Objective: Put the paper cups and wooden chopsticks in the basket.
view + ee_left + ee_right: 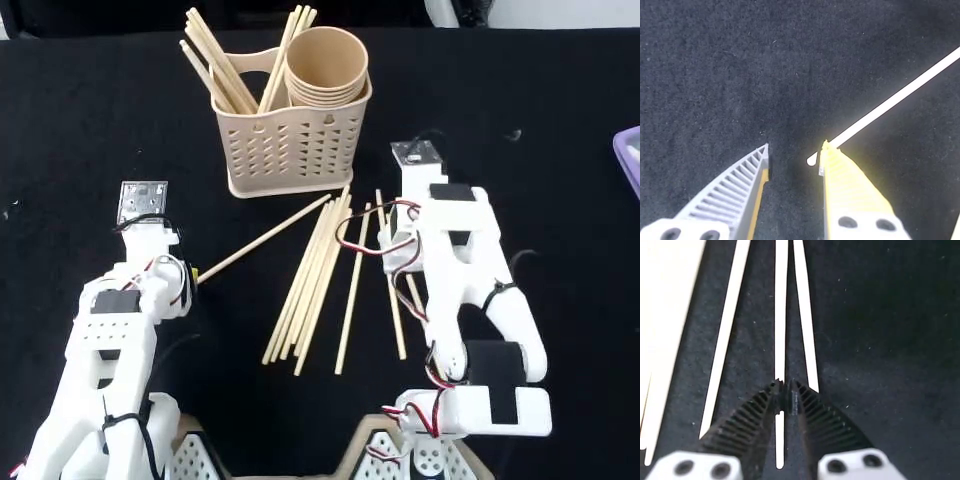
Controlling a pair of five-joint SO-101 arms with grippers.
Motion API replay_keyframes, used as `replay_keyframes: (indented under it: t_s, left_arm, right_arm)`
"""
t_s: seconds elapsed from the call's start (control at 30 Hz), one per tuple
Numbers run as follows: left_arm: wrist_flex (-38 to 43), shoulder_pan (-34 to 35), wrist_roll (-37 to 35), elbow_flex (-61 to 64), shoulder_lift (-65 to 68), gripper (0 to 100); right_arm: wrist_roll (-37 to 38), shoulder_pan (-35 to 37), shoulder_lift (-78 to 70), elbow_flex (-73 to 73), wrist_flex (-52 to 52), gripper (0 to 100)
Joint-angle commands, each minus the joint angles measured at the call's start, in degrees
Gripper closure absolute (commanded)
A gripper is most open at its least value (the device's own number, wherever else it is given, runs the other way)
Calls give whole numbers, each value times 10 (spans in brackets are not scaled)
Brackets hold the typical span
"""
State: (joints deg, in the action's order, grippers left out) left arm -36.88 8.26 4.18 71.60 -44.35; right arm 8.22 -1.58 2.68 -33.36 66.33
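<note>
The right gripper (pixel 784 385) pinches 1 chopstick (pixel 781 315) among the loose chopsticks (pixel 312 275) at centre frame. The left gripper (pixel 795 145) is partly open beside another stick (pixel 890 102). Stacked paper cups (pixel 326 62) sit in the basket (pixel 290 150), top centre.

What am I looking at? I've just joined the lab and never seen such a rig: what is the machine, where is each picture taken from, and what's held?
Two small white robot arms sit at a black table. The high view looks down from a fixed camera; the other two pictures come from a camera on each arm's wrist. A basket holds stacked paper cups and a few chopsticks; loose chopsticks lie on the table. The left pincer is open beside the end of a single chopstick. The right pincer is shut on one chopstick.
</note>
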Motion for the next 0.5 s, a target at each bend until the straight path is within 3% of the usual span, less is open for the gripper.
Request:
replay_keyframes:
  t_s: [0.0, 0.13, 0.47]
  left_arm:
    - [9, 0, -1, -5, 1, 830]
    - [9, 0, -1, -5, 1, 830]
    - [9, 3, -1, -5, 1, 830]
  right_arm:
    - [4, 0, 28, -6, 3, 877]
    - [4, 0, 28, -9, 3, 774]
    - [6, 68, 28, -8, -18, 775]
